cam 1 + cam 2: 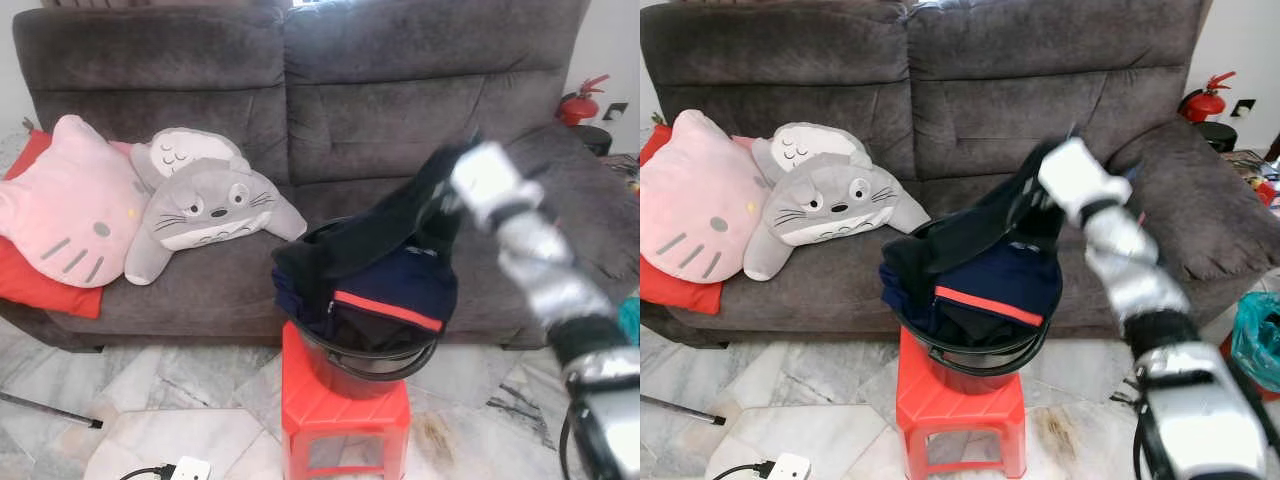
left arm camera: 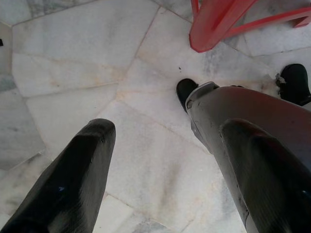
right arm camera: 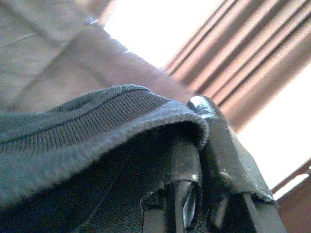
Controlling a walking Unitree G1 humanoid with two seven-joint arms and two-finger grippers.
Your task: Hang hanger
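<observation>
My right gripper (image 1: 442, 178) is raised over a black basket (image 1: 372, 366) and is shut on a dark knitted garment (image 1: 360, 240), which stretches from the basket up to the fingers. In the right wrist view the garment (image 3: 97, 131) is folded over one black finger (image 3: 218, 145). Navy clothing with a red stripe (image 1: 400, 292) fills the basket, which stands on a red plastic stool (image 1: 340, 408). I can make out no hanger. My left gripper (image 2: 165, 136) hangs open above the marble floor, close to a leg of the stool (image 2: 218, 24).
Behind the stool is a grey sofa (image 1: 420, 100) with a pink cat cushion (image 1: 70, 200) and a grey plush toy (image 1: 205, 205). A red fire extinguisher (image 1: 580, 103) stands at the far right. On the floor lie a white power strip (image 1: 188, 468) and a teal bag (image 1: 1258, 335).
</observation>
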